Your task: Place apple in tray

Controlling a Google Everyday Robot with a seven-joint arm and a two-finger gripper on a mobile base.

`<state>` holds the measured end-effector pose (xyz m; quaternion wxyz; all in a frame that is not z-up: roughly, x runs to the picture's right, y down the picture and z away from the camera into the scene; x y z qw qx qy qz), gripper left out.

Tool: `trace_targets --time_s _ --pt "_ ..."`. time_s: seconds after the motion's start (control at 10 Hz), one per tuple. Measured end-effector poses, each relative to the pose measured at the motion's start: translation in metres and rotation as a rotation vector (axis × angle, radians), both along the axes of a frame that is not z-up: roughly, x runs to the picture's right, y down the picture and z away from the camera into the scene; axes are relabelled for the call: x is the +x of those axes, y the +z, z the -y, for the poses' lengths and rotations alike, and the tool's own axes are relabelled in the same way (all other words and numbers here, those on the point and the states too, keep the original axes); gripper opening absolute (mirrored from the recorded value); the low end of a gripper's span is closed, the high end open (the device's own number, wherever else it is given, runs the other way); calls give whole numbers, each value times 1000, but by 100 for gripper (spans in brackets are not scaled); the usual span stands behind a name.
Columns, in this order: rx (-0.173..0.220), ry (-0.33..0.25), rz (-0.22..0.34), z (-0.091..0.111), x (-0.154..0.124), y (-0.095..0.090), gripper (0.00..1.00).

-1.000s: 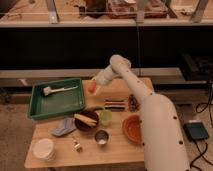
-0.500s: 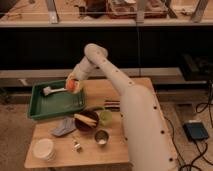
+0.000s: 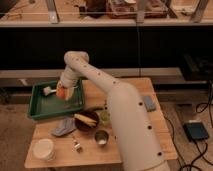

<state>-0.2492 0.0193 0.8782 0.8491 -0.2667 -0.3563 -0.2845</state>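
Hand [image 3: 62, 91] hanging over right part of tray [image 3: 39, 110], releasing apple [image 3: 61, 92] above tray floor. White object [image 3: 48, 90] lying in tray just left of apple. Tray sitting on left end of worktop [image 3: 150, 127]. Dark bowl [image 3: 86, 120], metal cup [image 3: 101, 137], white container [image 3: 43, 148] standing nearer front.
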Motion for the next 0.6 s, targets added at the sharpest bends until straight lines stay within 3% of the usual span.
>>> trace_targets --time_s 0.3,0.4,0.6 --pt "103 -15 -78 -8 40 10 80" --pt "121 -16 -83 -6 48 9 80" --pt "115 -6 -40 1 46 -3 80"
